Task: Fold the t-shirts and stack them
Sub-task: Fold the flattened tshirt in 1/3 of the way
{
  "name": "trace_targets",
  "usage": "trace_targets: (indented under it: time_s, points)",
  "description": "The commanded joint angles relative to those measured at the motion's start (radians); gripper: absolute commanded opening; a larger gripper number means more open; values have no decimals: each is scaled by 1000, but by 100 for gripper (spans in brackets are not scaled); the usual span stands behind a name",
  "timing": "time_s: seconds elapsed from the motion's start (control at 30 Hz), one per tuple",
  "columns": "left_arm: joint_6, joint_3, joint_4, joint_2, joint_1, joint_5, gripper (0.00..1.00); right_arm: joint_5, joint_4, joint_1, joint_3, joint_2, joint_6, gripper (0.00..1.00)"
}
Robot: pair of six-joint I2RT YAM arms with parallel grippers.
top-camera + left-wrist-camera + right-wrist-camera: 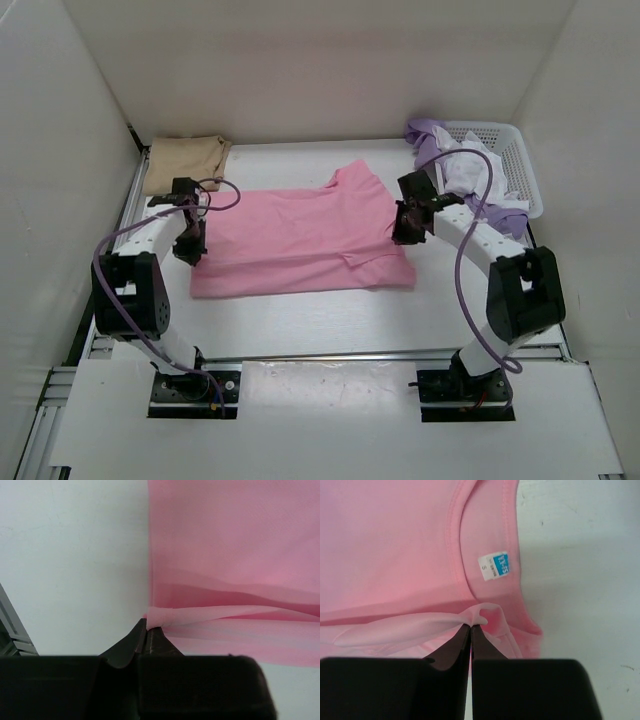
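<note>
**Both grippers pinch the pink shirt at opposite ends**

The pink shirt (300,240) lies spread across the middle of the table (300,325), its length running left to right and its collar (457,540) at the right end. One sleeve points toward the back wall.

The left gripper (147,630) is closed tight on a small fold of cloth at the shirt's left edge. The pinched bit is lifted slightly off the tabletop. The right gripper (471,626) is also fully closed, nipping a raised ridge of pink cloth just below the collar opening, where a white-and-blue size label (495,566) shows inside the neck.

The other shirts sit at the back of the table. The tan shirt (185,162) lies folded in the far left corner, right next to the pink one. At the far right, the lavender shirt (430,140) and the white shirt (465,170) hang crumpled over the rim of a white mesh basket (515,165) — both unfolded.
</note>
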Motion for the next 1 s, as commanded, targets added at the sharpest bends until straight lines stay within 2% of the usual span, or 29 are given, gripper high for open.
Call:
trace_targets:
  time_s: [0.0,0.1,0.2,0.23,0.27,0.33,0.43,0.53,0.6,0.7,0.83,0.97]
  points:
    - [0,40,35,33,26,-16,10,18,3,-24,65,74,14,0]
    - [0,62,35,85,36,-7,12,8,-20,-46,117,148,25,0]
    - [0,83,44,113,46,3,17,8,-31,-46,160,196,25,23]
    - [0,83,44,113,58,3,21,8,-31,-46,180,208,25,47]
    - [0,97,44,122,68,3,32,8,-41,-46,191,208,25,56]
    - [0,126,44,122,81,12,47,8,-52,-46,215,217,6,67]
    - [0,177,44,82,132,12,67,28,-77,-46,234,178,-6,70]
    - [0,186,33,32,190,64,92,16,-86,-35,159,90,-6,71]
    - [0,157,23,-16,201,148,93,-19,-86,-35,61,21,6,72]
    - [0,54,-31,-25,201,197,91,-61,-95,-35,-56,-37,35,72]
    - [0,-87,-17,-25,213,176,90,-117,-83,-35,-110,-27,58,73]
    - [0,-73,4,48,224,199,90,-159,-40,-55,-148,31,89,72]
